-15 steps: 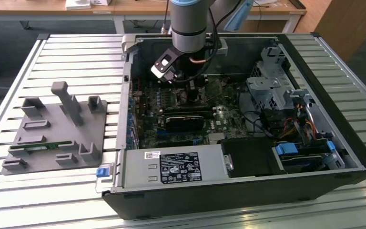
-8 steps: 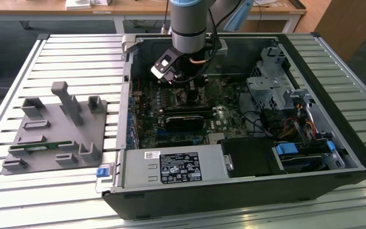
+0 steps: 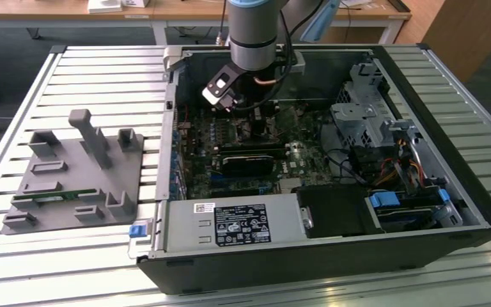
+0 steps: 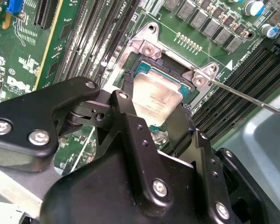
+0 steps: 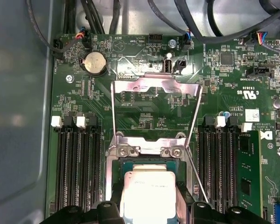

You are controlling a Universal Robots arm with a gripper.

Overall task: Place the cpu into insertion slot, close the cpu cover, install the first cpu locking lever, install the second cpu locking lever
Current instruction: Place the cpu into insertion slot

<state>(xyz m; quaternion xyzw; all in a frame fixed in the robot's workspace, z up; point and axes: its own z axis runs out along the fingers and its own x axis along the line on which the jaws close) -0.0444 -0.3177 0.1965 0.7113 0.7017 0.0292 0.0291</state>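
Grips the cpu (image 4: 157, 98) with the end effector (image 4: 151, 111), right over the insertion slot (image 4: 143, 70). Risks bent contacts there if released tilted or off-square.

A slatted metal worktop (image 3: 100, 70) carries an open computer case (image 3: 314, 262) at its middle and a grey plastic holder (image 3: 71, 179) near its edge at the exterior view's left.

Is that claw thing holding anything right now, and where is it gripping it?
Yes, it seems so: the gripper clasps the cpu by two opposite side edges, right at the insertion slot.
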